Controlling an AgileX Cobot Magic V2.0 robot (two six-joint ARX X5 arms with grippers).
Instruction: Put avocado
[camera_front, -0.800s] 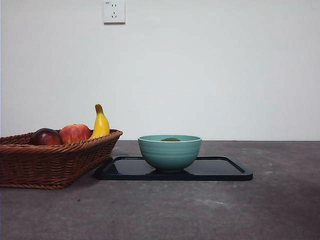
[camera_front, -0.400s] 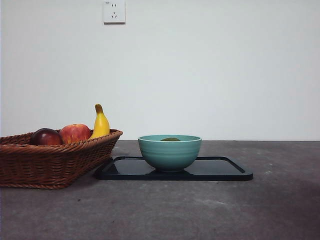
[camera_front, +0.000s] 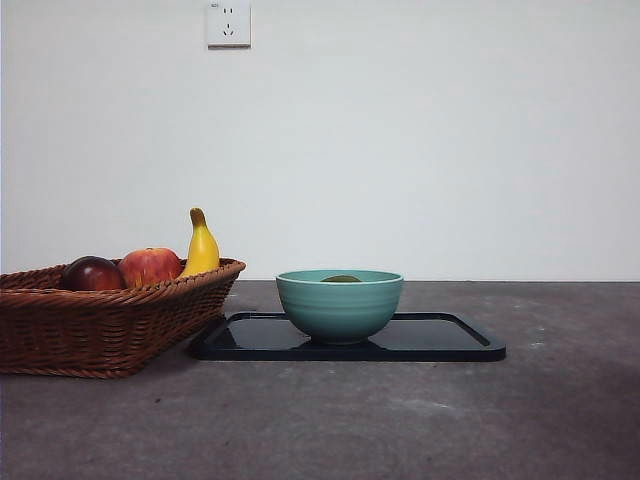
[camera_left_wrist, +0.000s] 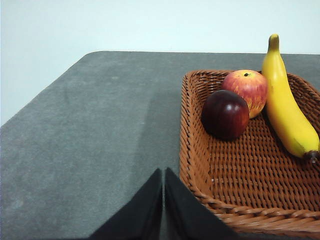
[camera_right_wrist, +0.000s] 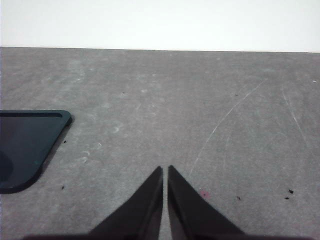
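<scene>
Avocado (camera_front: 341, 279) sits inside the teal bowl (camera_front: 339, 308), only its top peeking over the rim. The bowl stands on the black tray (camera_front: 440, 340). At nine o'clock of the tray, the wicker basket (camera_front: 100, 325) holds a dark red fruit (camera_front: 92, 274), apple (camera_front: 150, 266) and banana (camera_front: 201, 247). The left gripper (camera_left_wrist: 163, 172) is pinched closed beside the basket; the right gripper (camera_right_wrist: 165, 170) is closed over bare table.
</scene>
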